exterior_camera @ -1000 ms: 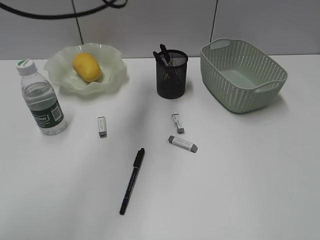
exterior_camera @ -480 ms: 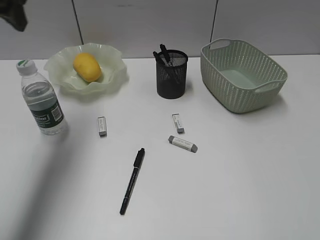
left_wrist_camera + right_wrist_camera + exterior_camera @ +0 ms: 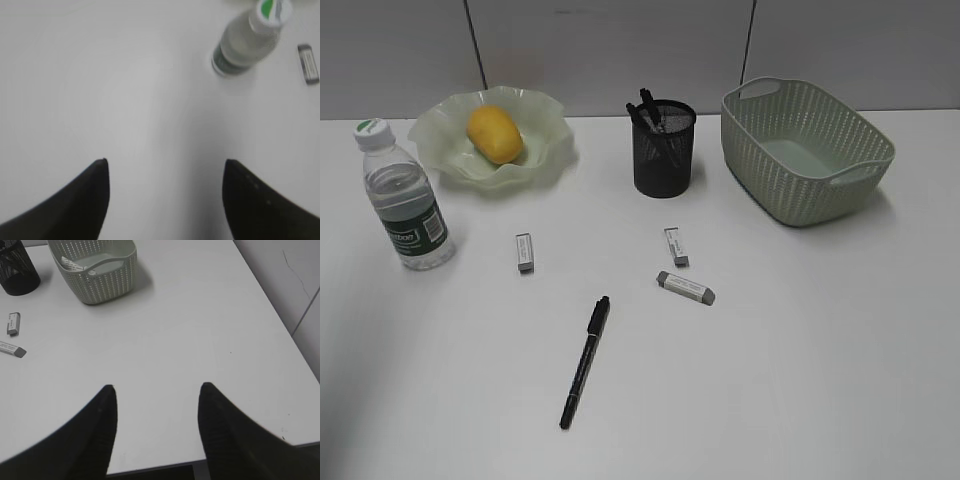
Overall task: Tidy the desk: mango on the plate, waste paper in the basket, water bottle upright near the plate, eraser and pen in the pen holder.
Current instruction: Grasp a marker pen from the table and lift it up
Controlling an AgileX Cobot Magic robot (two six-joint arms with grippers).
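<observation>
The yellow mango (image 3: 495, 134) lies in the wavy green plate (image 3: 548, 160). Left of the plate the water bottle (image 3: 405, 195) (image 3: 245, 42) stands upright. The black mesh pen holder (image 3: 663, 150) (image 3: 17, 270) has dark pens in it. A black pen (image 3: 584, 362) lies on the desk (image 3: 800, 350), with three erasers (image 3: 524, 252) (image 3: 676, 246) (image 3: 686, 288) above it. A white printed scrap, perhaps the waste paper (image 3: 74, 263), shows inside the green basket (image 3: 805, 150) (image 3: 100, 275). My left gripper (image 3: 165, 162) hangs open over bare desk, short of the bottle. My right gripper (image 3: 157, 386) is open and empty.
Neither arm shows in the exterior view. In the right wrist view the desk's near edge (image 3: 150, 470) runs just under the jaws and its right edge (image 3: 272, 300) meets a grey wall. Tiled wall (image 3: 620, 50) stands behind the desk.
A dark part of the left arm at the upper left of the exterior view has gone out of frame. Its shadow has slid off to the left. Nothing on the desk moved.
</observation>
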